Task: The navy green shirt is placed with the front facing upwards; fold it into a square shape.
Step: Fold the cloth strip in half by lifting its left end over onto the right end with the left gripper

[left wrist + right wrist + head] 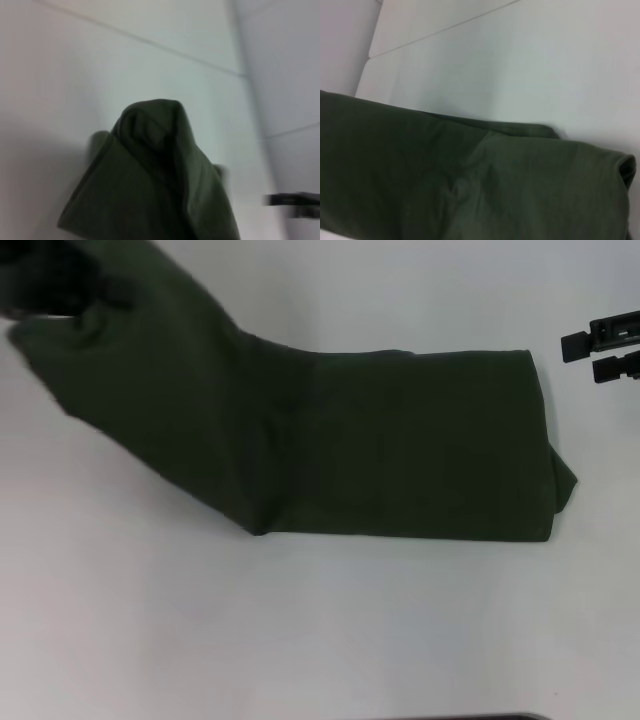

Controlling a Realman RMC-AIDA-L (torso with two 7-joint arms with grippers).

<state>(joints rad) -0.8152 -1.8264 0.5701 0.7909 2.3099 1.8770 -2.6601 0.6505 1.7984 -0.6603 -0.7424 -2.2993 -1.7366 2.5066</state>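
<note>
**White table, shirt half lifted at robot's left**

White table (330, 640) fills the head view; plain, matte, no marks. Wrist views show thin seam lines running across the pale surface behind the cloth, and a panel edge or wall join at one side.

Shirt (400, 440): dark olive, already folded into a long band. Its right part lies flat on the table mid-frame, edges fairly straight, with a small flap sticking out at the right end. Its left part is raised off the table and pulled up toward the far left corner, cloth slanting and creased where it leaves the surface. Only plain fabric is up; no lettering, print or tag readable in any view.

Left gripper (60, 300): at the top-left corner, dark and blurred against the cloth, at the raised end of the shirt. Left wrist view shows a bunched peak of fabric (155, 150) right at the camera, which fits a pinch on the shirt; the fingers themselves can't be made out.

Right gripper (598, 353): at the right edge, just beyond the shirt's right end, apart from the cloth, over bare table. Fingers spread, nothing between them. Right wrist view looks over the folded band (470, 185) lying on the table.
</note>
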